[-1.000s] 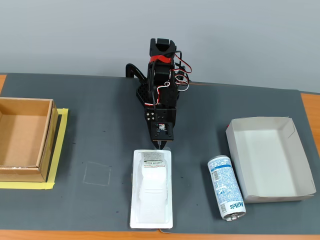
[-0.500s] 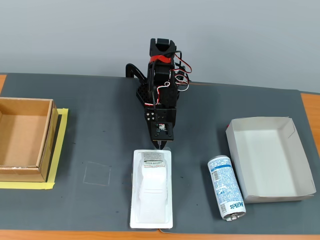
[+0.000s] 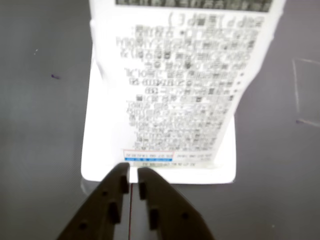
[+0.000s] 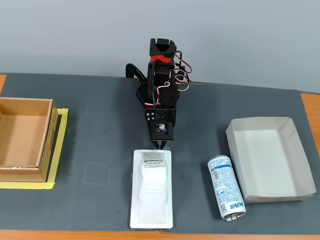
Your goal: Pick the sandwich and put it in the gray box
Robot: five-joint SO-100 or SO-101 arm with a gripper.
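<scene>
Nearly shut jaws – the gripper (image 3: pixel 131 179) pinches the near flat rim of the sandwich (image 4: pixel 151 189), whose label print blurs in the wrist view. It lies on the dark gray mat (image 4: pixel 100 125), the gray box (image 4: pixel 269 158) well to its right. Nothing has moved since earlier.

In the fixed view the white wedge-shaped plastic sandwich package (image 4: pixel 151 189) lies at lower centre, the black arm's gripper (image 4: pixel 160 145) just above its upper end. The white-and-blue drink can (image 4: pixel 226 187) lies to its right, the shallow pale gray cardboard tray (image 4: pixel 298 165) further right. The deeper brown cardboard box (image 4: pixel 46 140) sits at the left edge.
</scene>
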